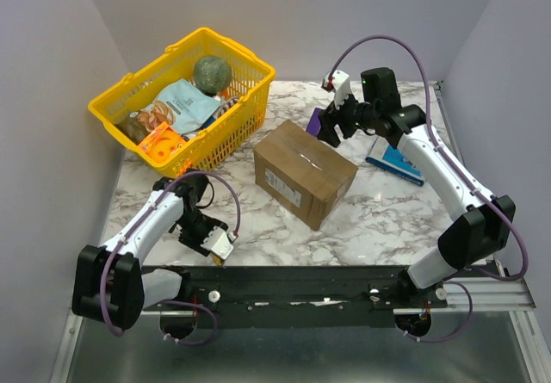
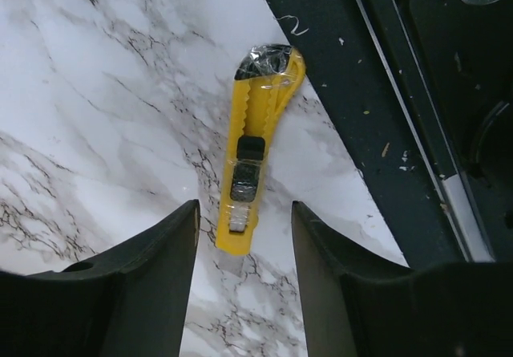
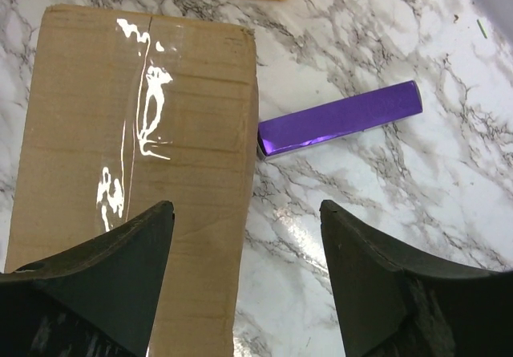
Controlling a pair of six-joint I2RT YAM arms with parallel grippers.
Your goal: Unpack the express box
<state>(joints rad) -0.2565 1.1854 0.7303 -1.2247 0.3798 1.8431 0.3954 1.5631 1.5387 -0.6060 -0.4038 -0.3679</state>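
I read this as a robotics lab test cell, not a home or shop. Plain grey panels (image 1: 52,47) enclose the table (image 1: 387,219) on three sides, with no furnishings. The left arm (image 1: 146,228) and right arm (image 1: 448,172) are bolted to a black rail (image 1: 284,281) at the near edge, beside a bare metal frame (image 1: 504,293). Purple cables (image 1: 379,39) loop along the arms, uncovered.
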